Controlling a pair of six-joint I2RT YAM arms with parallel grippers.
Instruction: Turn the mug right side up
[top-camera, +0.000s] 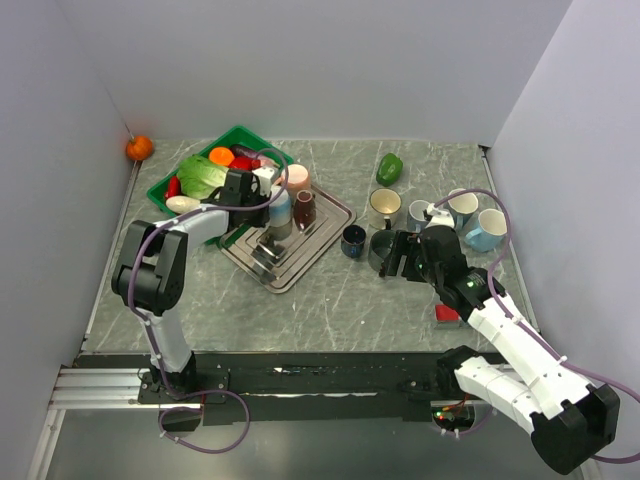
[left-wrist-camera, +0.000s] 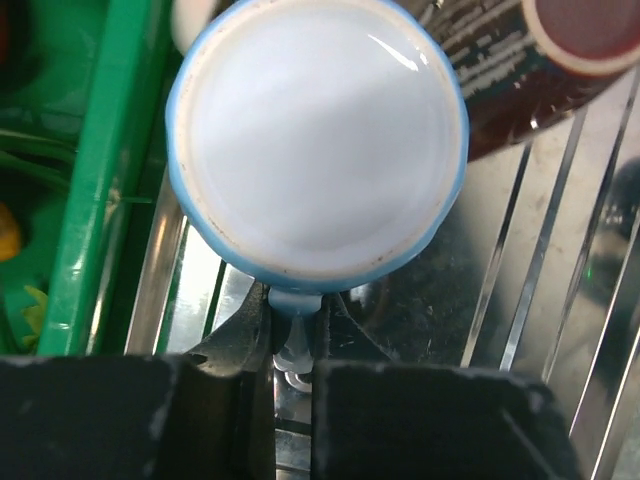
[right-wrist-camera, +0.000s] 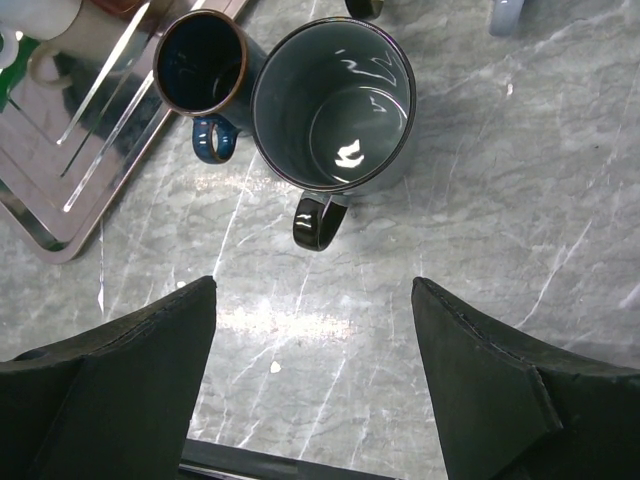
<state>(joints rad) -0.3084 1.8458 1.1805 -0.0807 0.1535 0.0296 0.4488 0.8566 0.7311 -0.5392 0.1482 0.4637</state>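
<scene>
A light blue mug (left-wrist-camera: 315, 140) stands upside down on the metal tray (top-camera: 300, 262), its white base facing up. My left gripper (left-wrist-camera: 295, 330) is shut on the mug's handle (left-wrist-camera: 297, 303), which is pinched between the two black fingers. In the top view this mug (top-camera: 279, 208) sits at the tray's back left, with the left gripper (top-camera: 250, 190) just beside it. My right gripper (right-wrist-camera: 315, 300) hangs open over bare table, with nothing between its fingers. It is just short of an upright dark grey mug (right-wrist-camera: 335, 100).
A brown mug (top-camera: 304, 208) and a pink mug (top-camera: 297, 178) share the tray. A green basket (top-camera: 160, 192) of vegetables borders the tray's left. A small dark blue mug (right-wrist-camera: 200, 65), a green pepper (top-camera: 390, 168) and several upright mugs (top-camera: 487, 230) stand at the right.
</scene>
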